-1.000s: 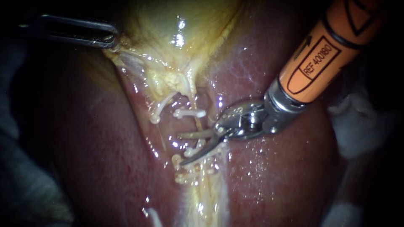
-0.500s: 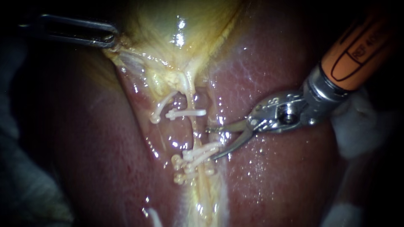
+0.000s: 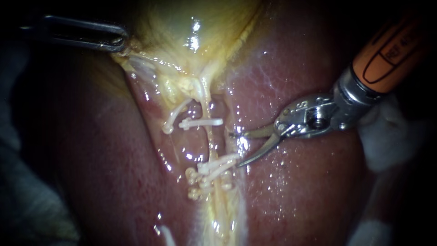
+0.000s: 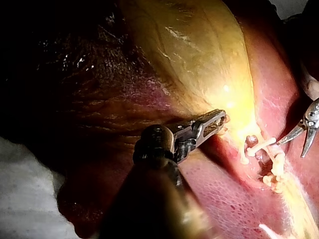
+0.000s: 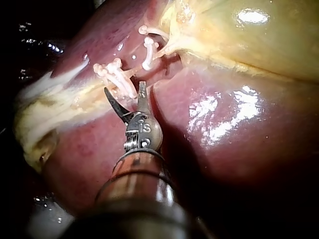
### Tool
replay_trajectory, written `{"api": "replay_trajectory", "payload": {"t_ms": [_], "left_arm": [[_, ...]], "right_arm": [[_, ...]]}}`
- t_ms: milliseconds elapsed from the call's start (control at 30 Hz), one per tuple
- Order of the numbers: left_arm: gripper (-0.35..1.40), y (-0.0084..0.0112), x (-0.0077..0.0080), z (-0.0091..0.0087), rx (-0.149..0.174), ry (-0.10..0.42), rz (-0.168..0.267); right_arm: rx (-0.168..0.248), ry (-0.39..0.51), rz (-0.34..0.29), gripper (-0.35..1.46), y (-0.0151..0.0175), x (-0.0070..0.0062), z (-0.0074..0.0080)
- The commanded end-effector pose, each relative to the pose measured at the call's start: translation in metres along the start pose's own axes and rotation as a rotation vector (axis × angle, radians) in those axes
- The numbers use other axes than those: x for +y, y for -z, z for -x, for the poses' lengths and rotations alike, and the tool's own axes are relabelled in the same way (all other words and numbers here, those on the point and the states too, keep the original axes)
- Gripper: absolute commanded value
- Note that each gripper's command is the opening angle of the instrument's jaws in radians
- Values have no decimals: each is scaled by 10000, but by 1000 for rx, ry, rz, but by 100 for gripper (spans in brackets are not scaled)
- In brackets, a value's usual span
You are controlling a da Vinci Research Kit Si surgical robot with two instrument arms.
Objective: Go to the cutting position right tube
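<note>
Steel-grey curved blades of the right instrument [image 3: 236,149] stand wide open with nothing between them. Their tips point left and sit just right of the thin pale-yellow right tube [image 3: 210,140]. That tube runs from the glossy yellow gallbladder [image 3: 191,27] towards the near side, between one white plastic clip [image 3: 203,122] on the far side and a cluster of white clips [image 3: 214,167] on the near side.

The slim dark left instrument [image 3: 122,42] is at far left. Its jaws are closed on the gallbladder's edge, and this appears to hold the tube taut.

To do the step well, the blades should probably slide left until the bare stretch of tube lies between them, centred between the far clip and the near cluster and square to the tube. The right wrist view suggests the blades [image 5: 124,89] are short of it.

Room is tight. The nearer blade tip sits just beside the end of the near cluster, so a snag there is the likely risk. To the right, the smooth dark-red liver [image 3: 300,191] offers open space for backing off, and the left side is crowded by another clip [image 3: 175,116].
</note>
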Motion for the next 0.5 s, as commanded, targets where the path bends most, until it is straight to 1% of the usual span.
{"api": "replay_trajectory", "payload": {"t_ms": [33,300,433,500], "left_arm": [[-35,0,0,0,0,0,0],[-35,0,0,0,0,0,0],[-35,0,0,0,0,0,0],[-35,0,0,0,0,0,0]], "right_arm": [[0,1,4,144,-3,2,2],[1,8,18,144,-25,19,14],[18,9,21,144,-34,28,17],[29,8,10,144,-36,32,18]]}}
